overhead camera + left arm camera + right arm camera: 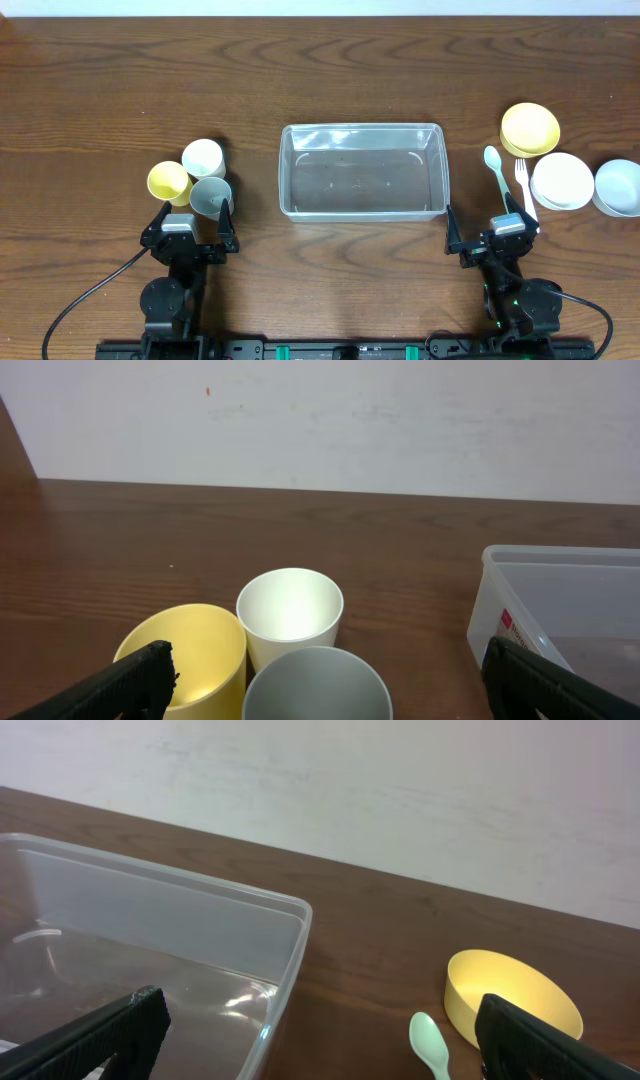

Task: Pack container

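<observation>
Container (283, 170) at table (100, 80) centre. Small red-and-white label (506, 622) on its left wall (print too small to read).

Left gripper (193, 222) at 8 o'clock of container, arm raised, pointing toward 12. Jaws spread wide, nothing held. Grey cup (210, 195) just ahead, yellow cup (168, 180) and white cup (203, 157) touching it.

Right gripper (490, 222) at 4 o'clock of container, same pose, jaws wide apart, nothing held. Spoon (494, 165), fork (522, 180) and yellow bowl (530, 128) ahead toward 1 o'clock.

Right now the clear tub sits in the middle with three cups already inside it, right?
No. The overhead view shows the container in the middle but empty; the yellow cup, white cup and grey cup stand on the table left of it.
</observation>
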Controlling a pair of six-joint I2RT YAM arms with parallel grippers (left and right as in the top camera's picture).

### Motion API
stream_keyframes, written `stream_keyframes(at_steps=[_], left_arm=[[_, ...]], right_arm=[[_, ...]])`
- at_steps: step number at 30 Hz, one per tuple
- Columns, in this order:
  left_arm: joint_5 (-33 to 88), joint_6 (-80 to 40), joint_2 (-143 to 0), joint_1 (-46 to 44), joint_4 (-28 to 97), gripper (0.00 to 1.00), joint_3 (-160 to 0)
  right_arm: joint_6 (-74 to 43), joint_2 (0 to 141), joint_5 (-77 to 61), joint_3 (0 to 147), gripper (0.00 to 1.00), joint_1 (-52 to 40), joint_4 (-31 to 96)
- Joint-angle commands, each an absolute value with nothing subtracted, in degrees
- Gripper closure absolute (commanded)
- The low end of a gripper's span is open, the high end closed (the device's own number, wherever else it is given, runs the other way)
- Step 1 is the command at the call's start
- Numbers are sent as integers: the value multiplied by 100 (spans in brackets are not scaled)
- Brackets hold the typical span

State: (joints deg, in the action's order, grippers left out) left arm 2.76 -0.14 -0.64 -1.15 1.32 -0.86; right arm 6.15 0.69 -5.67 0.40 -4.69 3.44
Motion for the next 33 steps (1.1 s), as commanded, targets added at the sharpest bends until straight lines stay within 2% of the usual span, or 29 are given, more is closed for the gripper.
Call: stream_keyframes(at_steps=[1,10,18,22,28,33], left_arm=[[209,36,-23,-89,388,2,-25],[207,38,-23,-89,388,2,-25],[211,10,-34,-89,381,2,-25],[231,-600,-73,-95,458,2,-110],[346,-851,-580,-99,1140,2,-1087],[405,-849,-1717,-99,1979,2,-2543]], right_arm=[[670,38,-646,32,1,-414,364],[663,38,-648,32,1,-414,364],[145,38,-598,34,1,-412,364],[-172,56,-600,134,1,-412,464],[-169,506,-495,895,1,-401,1070],[-167,1551,-333,2045,1,-401,1815]])
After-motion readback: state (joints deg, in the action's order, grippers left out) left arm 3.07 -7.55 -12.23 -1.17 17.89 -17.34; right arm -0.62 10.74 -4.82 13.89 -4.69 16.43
